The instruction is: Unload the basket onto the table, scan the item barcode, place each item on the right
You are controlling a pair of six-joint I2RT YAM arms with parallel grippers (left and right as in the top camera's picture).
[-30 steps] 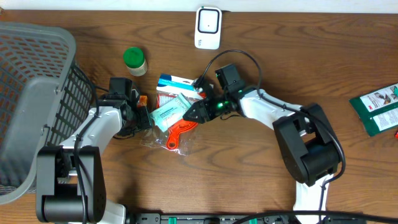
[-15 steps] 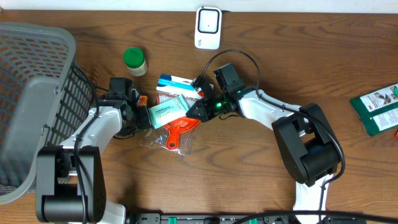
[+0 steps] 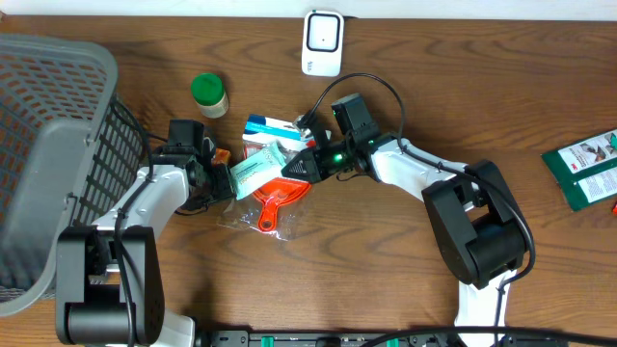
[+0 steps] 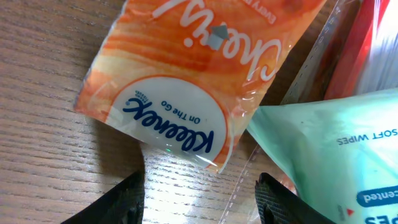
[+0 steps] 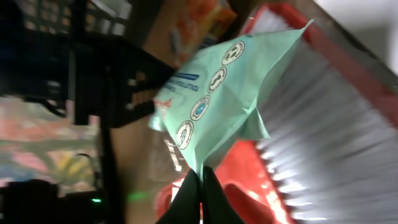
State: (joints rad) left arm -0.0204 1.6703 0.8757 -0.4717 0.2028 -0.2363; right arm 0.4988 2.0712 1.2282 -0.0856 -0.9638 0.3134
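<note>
Brown wood grain is seen across the whole table (image 3: 386, 270), with a narrow pale strip beyond its far edge. The white scanner (image 3: 323, 42) is set at that far edge and serves as the landmark.

Nearer the arms than the scanner, a heap of goods is piled. The mint-green wipes (image 3: 253, 172) are found there, slightly left of the scanner, and are lifted at a tilt over a red brush (image 3: 275, 202). One thin edge of the wipes is pinched in the clamped right gripper (image 3: 297, 166), whose fingers are pressed together on it in the right wrist view.

The left gripper (image 4: 199, 196) is held with its fingers parted and nothing between them, low over bare wood. An orange tissue pack (image 4: 186, 81) is seen just ahead of it, touching the wipes.

A blue and white card (image 3: 275, 125) is seen at the top of the red brush's packaging. A green-lidded jar (image 3: 208, 94) is stood left of the scanner, and a grey basket (image 3: 48, 145) is placed far left. A green packet (image 3: 588, 169) is laid far right of the scanner, well apart from the heap.
</note>
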